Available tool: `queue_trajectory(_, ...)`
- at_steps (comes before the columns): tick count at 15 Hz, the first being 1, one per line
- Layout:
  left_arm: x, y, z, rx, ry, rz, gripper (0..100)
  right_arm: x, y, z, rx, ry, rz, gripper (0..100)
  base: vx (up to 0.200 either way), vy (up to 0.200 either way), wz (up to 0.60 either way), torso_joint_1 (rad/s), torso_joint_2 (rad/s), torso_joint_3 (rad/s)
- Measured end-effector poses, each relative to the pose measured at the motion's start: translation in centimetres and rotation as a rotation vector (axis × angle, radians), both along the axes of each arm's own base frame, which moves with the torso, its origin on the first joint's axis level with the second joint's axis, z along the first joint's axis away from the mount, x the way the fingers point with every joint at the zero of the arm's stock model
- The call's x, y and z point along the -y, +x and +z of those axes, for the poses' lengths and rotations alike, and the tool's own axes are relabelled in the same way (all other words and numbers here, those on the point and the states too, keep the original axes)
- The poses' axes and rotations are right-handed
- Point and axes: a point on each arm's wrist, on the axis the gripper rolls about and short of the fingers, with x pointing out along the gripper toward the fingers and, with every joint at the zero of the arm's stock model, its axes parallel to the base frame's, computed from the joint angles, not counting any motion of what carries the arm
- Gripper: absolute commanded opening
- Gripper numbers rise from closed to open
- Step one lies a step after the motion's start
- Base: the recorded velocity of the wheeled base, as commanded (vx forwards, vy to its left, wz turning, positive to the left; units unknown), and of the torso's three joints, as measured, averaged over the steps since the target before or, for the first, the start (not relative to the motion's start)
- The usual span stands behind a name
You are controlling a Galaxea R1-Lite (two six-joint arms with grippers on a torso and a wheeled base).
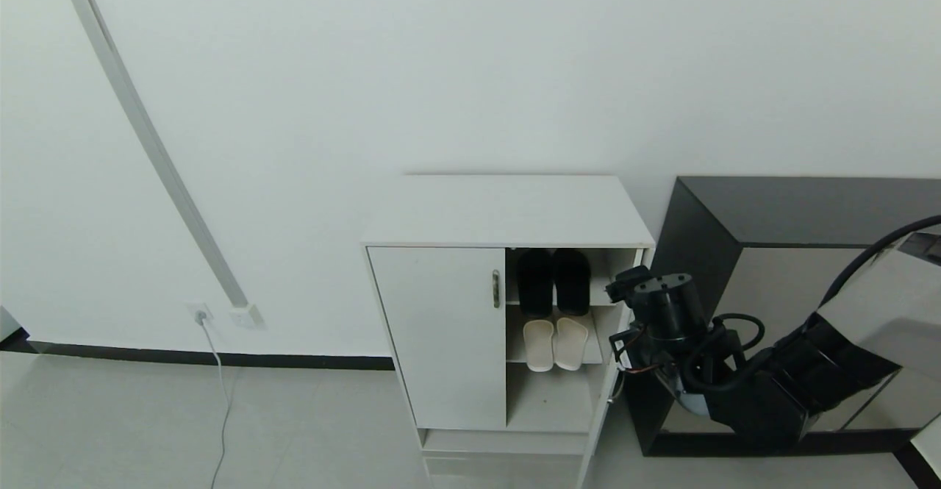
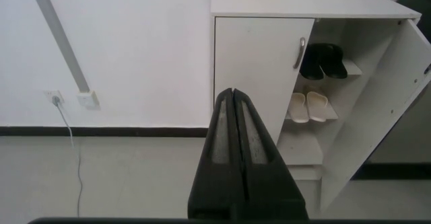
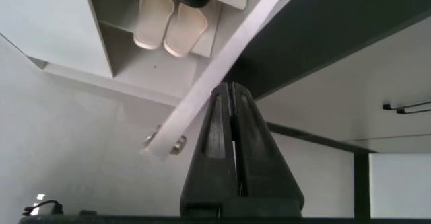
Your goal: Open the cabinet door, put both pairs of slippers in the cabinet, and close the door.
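Observation:
The white cabinet [image 1: 507,209] stands against the wall with its left door [image 1: 441,334] closed and its right door [image 1: 604,401] swung open. A black pair of slippers [image 1: 553,282] lies on the upper shelf and a white pair [image 1: 555,343] on the shelf below. My right wrist [image 1: 662,301] is at the open door's outer side. My right gripper [image 3: 231,89] is shut, its tip at the door's edge [image 3: 222,66]. My left gripper [image 2: 232,99] is shut and empty, held back from the cabinet [image 2: 262,56], facing the closed door.
A black, pale-fronted unit [image 1: 772,209] stands right beside the cabinet, just behind the open door. A wall socket with a hanging cable [image 1: 200,316] and a slanted wall conduit [image 1: 147,143] are to the left. Bare tiled floor [image 1: 220,430] lies in front.

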Motion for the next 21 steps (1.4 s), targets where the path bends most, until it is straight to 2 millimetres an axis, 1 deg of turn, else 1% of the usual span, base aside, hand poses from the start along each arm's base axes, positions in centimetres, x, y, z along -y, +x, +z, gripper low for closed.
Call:
queue_trajectory(3, 0.0, 0.0, 0.0, 0.000, 0.000, 0.001, 0, -0.2, 0.6, -0.8, -0.001, 0.014, 0.010, 0, 0.000, 0.000, 0.00, 0.000, 0.00, 0.000)
queue_trajectory(5, 0.0, 0.0, 0.0, 0.000, 0.000, 0.000, 0, -0.7, 1.1, -0.9, 0.032, 0.074, 0.065, 0, 0.000, 0.000, 0.00, 0.000, 0.00, 0.000)
queue_trajectory(7, 0.0, 0.0, 0.0, 0.000, 0.000, 0.000, 0, -1.2, 1.4, -0.7, 0.059, 0.181, 0.114, 0, 0.000, 0.000, 0.00, 0.000, 0.00, 0.000)
queue_trajectory(11, 0.0, 0.0, 0.0, 0.000, -0.001, 0.001, 0, -1.7, 1.3, -0.4, 0.060, 0.305, 0.196, 0, 0.000, 0.000, 0.00, 0.000, 0.00, 0.000)
queue_trajectory(13, 0.0, 0.0, 0.0, 0.000, -0.001, 0.001, 0, -1.4, 0.8, -0.4, 0.062, 0.336, 0.243, 0, 0.000, 0.000, 0.00, 0.000, 0.00, 0.000)
queue_trajectory(16, 0.0, 0.0, 0.0, -0.001, 0.000, -0.001, 0, -0.8, -0.8, -0.8, 0.080, 0.379, 0.313, 0, 0.000, 0.000, 0.00, 0.000, 0.00, 0.000)
queue_trajectory(18, 0.0, 0.0, 0.0, -0.001, 0.000, -0.001, 0, -0.2, -1.9, -1.6, 0.063, 0.383, 0.328, 0, 0.200, 0.000, 0.00, 0.000, 0.00, 0.000)
queue_trajectory(21, 0.0, 0.0, 0.0, -0.002, 0.001, -0.001, 0, 0.3, -2.7, -2.5, 0.038, 0.373, 0.328, 0, 0.200, 0.000, 0.00, -0.001, 0.00, 0.004)
